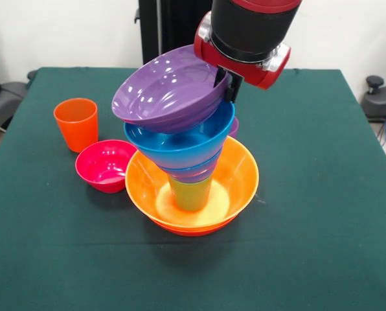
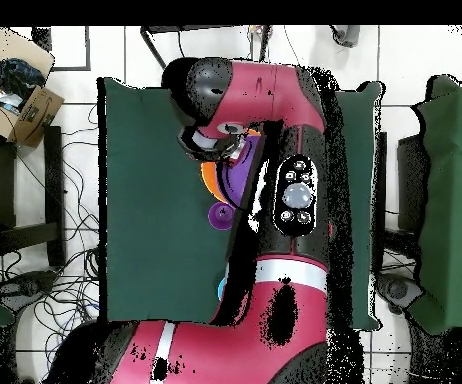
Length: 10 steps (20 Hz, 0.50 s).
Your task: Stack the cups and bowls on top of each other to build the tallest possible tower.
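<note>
Dark green cloth-covered table (image 1: 322, 194), white wall (image 1: 348, 32) behind it, pale tiled floor (image 2: 75, 80) strewn with cables (image 2: 60, 290), open cardboard box (image 2: 25, 100) beside the table, further green tables (image 2: 455, 200) alongside.

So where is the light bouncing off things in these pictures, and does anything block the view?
Front view: bright glare spots sit on the tilted purple bowl and the magenta bowl, with soft shadows under the yellow-orange bowl on the table. Overhead view: the arm hides most of the tower.
</note>
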{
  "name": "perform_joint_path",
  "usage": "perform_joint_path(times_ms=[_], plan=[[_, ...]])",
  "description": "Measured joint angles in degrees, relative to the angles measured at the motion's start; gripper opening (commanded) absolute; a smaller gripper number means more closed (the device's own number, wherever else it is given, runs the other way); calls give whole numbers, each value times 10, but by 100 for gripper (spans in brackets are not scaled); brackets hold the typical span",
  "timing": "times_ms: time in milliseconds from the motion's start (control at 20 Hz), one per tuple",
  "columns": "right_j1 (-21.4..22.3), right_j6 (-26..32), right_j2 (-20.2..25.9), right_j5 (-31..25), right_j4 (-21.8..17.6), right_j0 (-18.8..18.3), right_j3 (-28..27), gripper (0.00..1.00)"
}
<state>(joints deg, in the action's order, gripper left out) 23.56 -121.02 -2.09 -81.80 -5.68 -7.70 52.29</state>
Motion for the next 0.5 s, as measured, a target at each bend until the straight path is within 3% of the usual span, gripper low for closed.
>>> perform_joint_path(times_ms=[500], plan=[[1, 0, 3, 0, -5, -1, 4, 0]])
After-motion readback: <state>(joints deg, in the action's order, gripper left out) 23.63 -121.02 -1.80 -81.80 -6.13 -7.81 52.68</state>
